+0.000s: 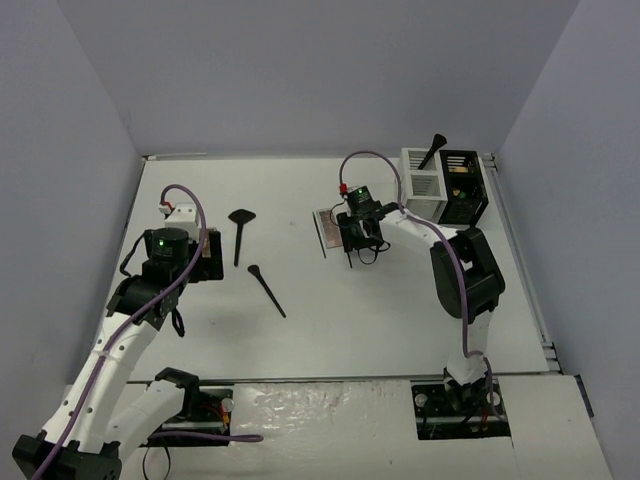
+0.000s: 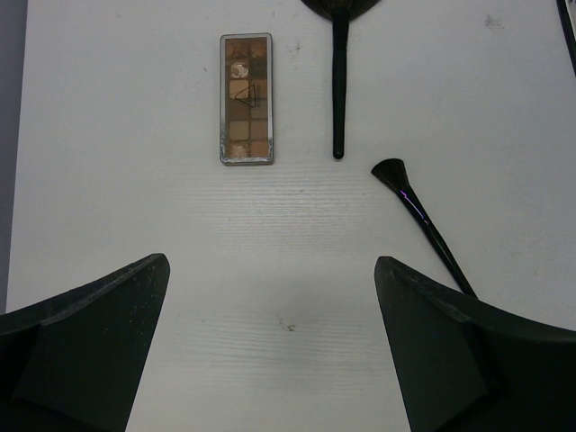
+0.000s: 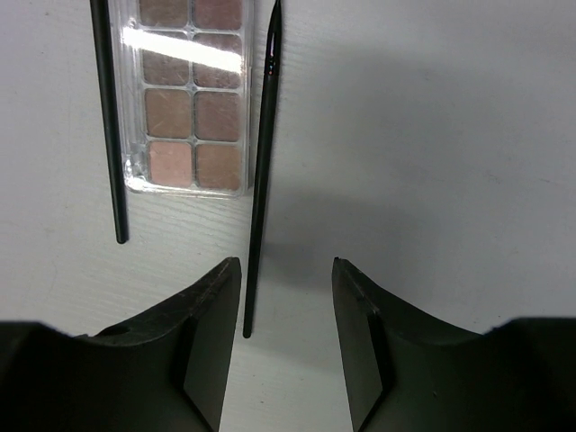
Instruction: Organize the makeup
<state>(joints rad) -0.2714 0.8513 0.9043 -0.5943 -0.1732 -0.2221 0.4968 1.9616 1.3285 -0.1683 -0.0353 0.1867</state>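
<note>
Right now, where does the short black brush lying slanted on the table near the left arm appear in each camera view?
Top external: the slanted brush lies left of centre, on the bare table.
Left wrist: the same brush is right of centre, its handle running down towards the right finger.
Right wrist: not in it.
Shared landmark: the fan brush, up and left of it in both of those views.

Matt black plastic, flecked with pale dust, on the fingers of the left claw. Beneath and ahead of it, a matt white desk with a faint ribbed grain. Further ahead, a flat brown rectangular palette: dull silvery frame, powdery pans. Ahead to the right, a black fan-tipped brush: glossy handle, soft matt bristles. Just ahead of the right claw, a pink-brown rectangular palette under clear glossy plastic; alongside, a slim black brush with a shiny smooth handle.
</note>
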